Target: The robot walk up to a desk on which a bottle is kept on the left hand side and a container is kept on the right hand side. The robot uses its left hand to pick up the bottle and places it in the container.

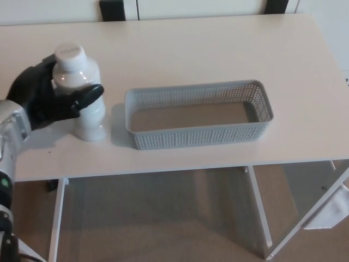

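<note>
A white plastic bottle (86, 109) with a white cap stands upright on the left part of the pale desk (218, 49). My left hand (46, 97) comes in from the left and is shut on the bottle. Its thumb crosses the front of the bottle's upper body, and its fingers reach behind the neck. The silver forearm shows at the left edge. A grey perforated rectangular container (202, 136) lies empty just right of the bottle, a small gap between them. My right hand does not show.
Two black objects (112, 10) (275, 5) stand beyond the desk's far edge against a white wall. The desk's front edge runs just below the container, with white legs and beige floor underneath. Something white (327, 213) lies at the lower right.
</note>
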Robot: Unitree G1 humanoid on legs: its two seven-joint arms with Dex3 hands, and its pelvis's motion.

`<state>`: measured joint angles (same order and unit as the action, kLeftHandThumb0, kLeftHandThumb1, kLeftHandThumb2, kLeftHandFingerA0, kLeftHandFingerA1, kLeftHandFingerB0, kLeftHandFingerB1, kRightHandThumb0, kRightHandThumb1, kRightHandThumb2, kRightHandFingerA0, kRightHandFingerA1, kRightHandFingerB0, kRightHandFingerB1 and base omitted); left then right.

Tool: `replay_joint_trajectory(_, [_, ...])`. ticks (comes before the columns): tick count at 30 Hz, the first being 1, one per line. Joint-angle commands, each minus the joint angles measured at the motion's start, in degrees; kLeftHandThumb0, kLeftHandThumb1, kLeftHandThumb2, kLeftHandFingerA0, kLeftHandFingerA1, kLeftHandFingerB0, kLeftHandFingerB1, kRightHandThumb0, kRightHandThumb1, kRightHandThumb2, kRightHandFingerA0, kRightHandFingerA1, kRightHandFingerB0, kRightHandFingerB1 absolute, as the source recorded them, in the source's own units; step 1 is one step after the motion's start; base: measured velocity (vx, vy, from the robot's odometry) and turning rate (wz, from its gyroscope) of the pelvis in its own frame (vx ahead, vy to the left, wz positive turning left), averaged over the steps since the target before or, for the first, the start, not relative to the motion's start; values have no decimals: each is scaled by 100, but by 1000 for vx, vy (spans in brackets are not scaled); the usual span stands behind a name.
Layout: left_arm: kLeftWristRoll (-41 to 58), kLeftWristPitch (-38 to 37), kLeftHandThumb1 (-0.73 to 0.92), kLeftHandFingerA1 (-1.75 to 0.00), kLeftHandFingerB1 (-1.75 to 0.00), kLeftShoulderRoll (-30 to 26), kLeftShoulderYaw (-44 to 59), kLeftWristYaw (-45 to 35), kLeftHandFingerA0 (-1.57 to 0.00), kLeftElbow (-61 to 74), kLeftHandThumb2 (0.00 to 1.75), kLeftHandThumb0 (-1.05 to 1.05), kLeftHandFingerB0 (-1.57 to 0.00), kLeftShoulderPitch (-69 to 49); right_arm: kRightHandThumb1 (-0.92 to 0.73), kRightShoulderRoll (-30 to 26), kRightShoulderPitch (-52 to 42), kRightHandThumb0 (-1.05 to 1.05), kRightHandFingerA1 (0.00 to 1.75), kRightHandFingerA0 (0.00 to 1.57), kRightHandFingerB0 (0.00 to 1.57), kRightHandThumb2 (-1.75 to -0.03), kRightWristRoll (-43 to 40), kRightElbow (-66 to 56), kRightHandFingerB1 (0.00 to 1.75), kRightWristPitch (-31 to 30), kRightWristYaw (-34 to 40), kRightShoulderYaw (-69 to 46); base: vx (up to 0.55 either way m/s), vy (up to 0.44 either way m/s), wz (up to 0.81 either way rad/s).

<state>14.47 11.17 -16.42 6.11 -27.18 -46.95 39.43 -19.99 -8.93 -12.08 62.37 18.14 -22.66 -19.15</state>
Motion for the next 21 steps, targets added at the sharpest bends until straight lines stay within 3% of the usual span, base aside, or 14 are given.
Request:
replay_joint_trajectory(1, [-201,43,34,-19,-18,85,-126,29,0,81,74,-53,0,56,-27,-123,95,-44,50,101,86,-50,115,-28,46,29,118,51,0,0,0])
replay_joint_trajectory(3, [-201,80,44,-22,-18,127,-143,61,0,107,53,-53,0,69,-22,-126,116,-49,52,98,83,-54,104,-28,48,-11,114,51,0,0,0])
replay_joint_trajectory(4, [-205,90,44,-22,-18,143,-152,70,0,120,53,-53,0,69,-22,-124,112,-49,52,98,83,-54,99,-45,48,-25,109,53,0,0,0])
replay_joint_trajectory(5, [-337,29,51,-39,-26,210,-201,351,-44,196,55,-37,-11,47,-23,-123,143,-49,52,97,82,-55,106,-17,48,-28,117,60,0,0,0])
replay_joint_trajectory(6, [-433,-23,51,-39,-26,248,-232,557,-44,246,55,-37,-11,29,-23,-125,170,-49,52,97,82,-55,113,18,48,-19,126,65,0,0,0])
replay_joint_trajectory(7, [-608,-95,75,-55,-39,317,-288,938,-97,315,63,-18,-55,-2,-23,-122,199,-50,53,98,82,-56,136,51,49,-15,167,78,0,0,0])
replay_joint_trajectory(10, [-887,-222,82,-64,-46,389,-395,1446,-107,390,64,-14,-72,-43,-24,-109,236,-50,53,98,82,-56,155,64,49,5,207,96,0,0,0])
replay_joint_trajectory(11, [-1049,-432,79,-111,-64,425,-465,1662,-116,394,73,-13,-89,-126,-23,-109,218,-49,53,99,83,-56,142,9,49,14,190,95,0,0,0])
replay_joint_trajectory(12, [-1086,-484,79,-111,-64,437,-481,1719,-116,399,73,-13,-89,-150,-23,-111,212,-49,53,99,83,-56,139,-3,49,14,187,96,0,0,0])
replay_joint_trajectory(13, [-1086,-507,77,-137,-89,458,-470,1770,-109,421,74,-14,-85,-189,-23,-109,210,-48,53,99,83,-56,134,-15,49,4,189,95,0,0,0])
replay_joint_trajectory(16, [-1020,-560,75,-145,-107,468,-421,1764,-100,448,80,-19,-79,-259,-22,-113,240,-49,53,99,83,-55,155,-44,49,-15,242,117,0,0,0])
replay_joint_trajectory(18, [-1006,-568,75,-145,-107,467,-408,1756,-100,437,80,-19,-79,-245,-22,-124,273,-49,53,99,83,-55,158,-26,49,-13,244,120,0,0,0])
replay_joint_trajectory(19, [-997,-587,78,-149,-104,462,-395,1754,-87,453,78,-19,-79,-254,-24,-139,300,-50,53,99,82,-57,173,-1,49,-5,237,135,0,0,0])
replay_joint_trajectory(21, [-946,-565,80,-154,-107,466,-343,1763,-82,639,74,-18,-76,-314,-29,-170,303,-45,50,101,85,-50,229,-60,46,-47,247,193,0,0,0])
